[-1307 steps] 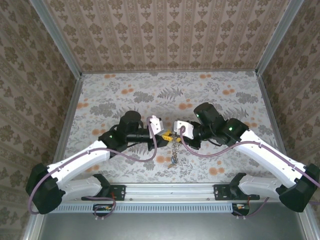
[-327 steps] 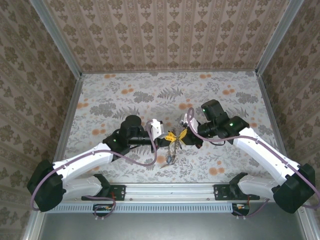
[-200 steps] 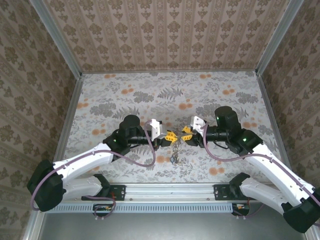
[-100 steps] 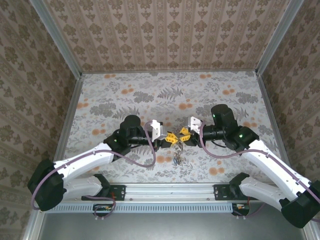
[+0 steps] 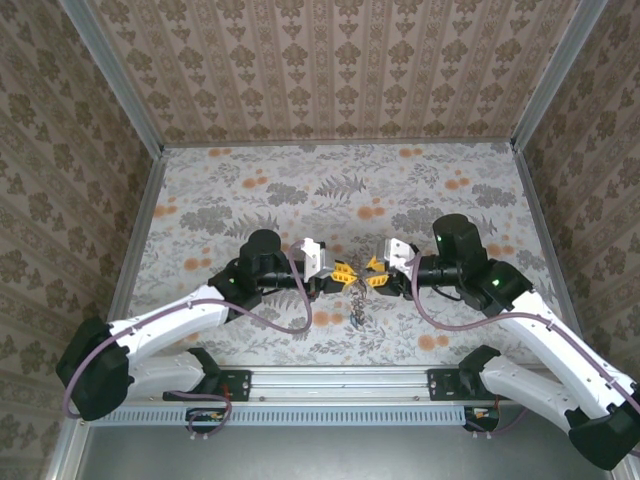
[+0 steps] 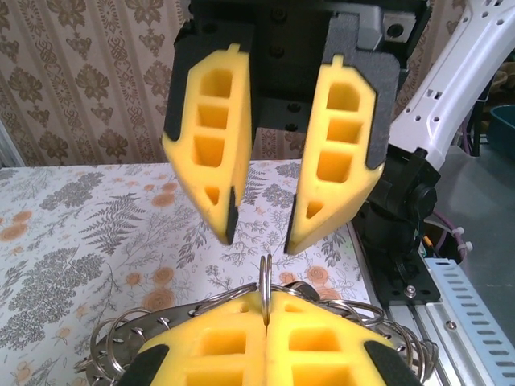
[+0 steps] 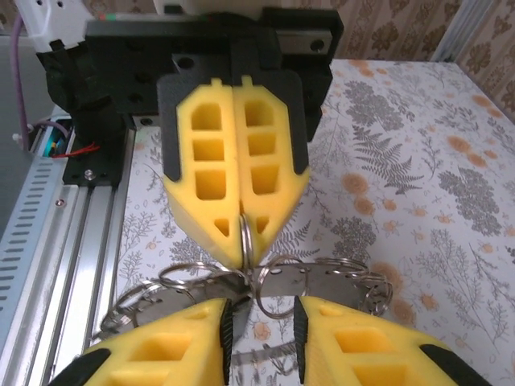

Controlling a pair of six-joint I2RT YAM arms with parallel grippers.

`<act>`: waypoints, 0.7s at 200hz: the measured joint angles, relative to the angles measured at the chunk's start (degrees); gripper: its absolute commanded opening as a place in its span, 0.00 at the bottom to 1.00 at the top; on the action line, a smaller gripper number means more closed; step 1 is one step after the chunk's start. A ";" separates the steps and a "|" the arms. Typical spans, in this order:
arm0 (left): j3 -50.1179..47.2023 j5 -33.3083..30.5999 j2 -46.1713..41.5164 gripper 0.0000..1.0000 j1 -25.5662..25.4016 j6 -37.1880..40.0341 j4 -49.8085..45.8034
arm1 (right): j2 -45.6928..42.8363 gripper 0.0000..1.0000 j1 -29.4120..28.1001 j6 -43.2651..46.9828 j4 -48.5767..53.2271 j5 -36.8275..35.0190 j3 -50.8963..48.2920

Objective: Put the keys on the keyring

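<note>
My left gripper [image 5: 346, 273] is shut on a thin split ring [image 6: 265, 275] of the keyring, edge-on between its yellow pads. Under it hangs the rest of the keyring [image 5: 355, 306]: a flat metal strip [image 7: 322, 280] carrying several wire rings. My right gripper [image 5: 373, 277] faces the left one tip to tip, with its jaws apart. In the right wrist view another small ring [image 7: 270, 304] sits in the gap between the right fingers [image 7: 181, 338] without being pinched. I cannot make out the keys among the metal.
The floral table cloth [image 5: 330, 190] lies under both arms. The metal rail [image 5: 340, 380] with the arm bases runs along the near edge, close below the hanging keyring. Patterned walls [image 5: 330, 60] close in the back and sides.
The right gripper came in toward the left one half a second ago and has since eased back slightly to the right. The left gripper keeps its hold on the ring.
</note>
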State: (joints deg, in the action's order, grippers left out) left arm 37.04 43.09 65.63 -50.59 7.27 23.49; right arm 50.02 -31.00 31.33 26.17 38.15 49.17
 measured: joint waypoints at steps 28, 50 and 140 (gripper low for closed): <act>0.00 0.00 0.44 0.00 0.00 -0.02 0.17 | -0.15 0.28 -0.02 0.00 0.07 2.73 0.00; 0.00 0.02 0.44 0.00 0.00 -0.20 0.70 | 1.11 0.27 -0.02 -0.13 0.17 4.92 0.00; 0.00 -0.04 0.81 0.00 0.04 -0.87 0.79 | 3.19 0.30 -0.02 -1.66 0.15 4.87 0.66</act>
State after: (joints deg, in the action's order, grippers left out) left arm 37.04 43.05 66.43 -50.54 6.39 24.27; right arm 53.21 -31.03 29.67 26.33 43.03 49.82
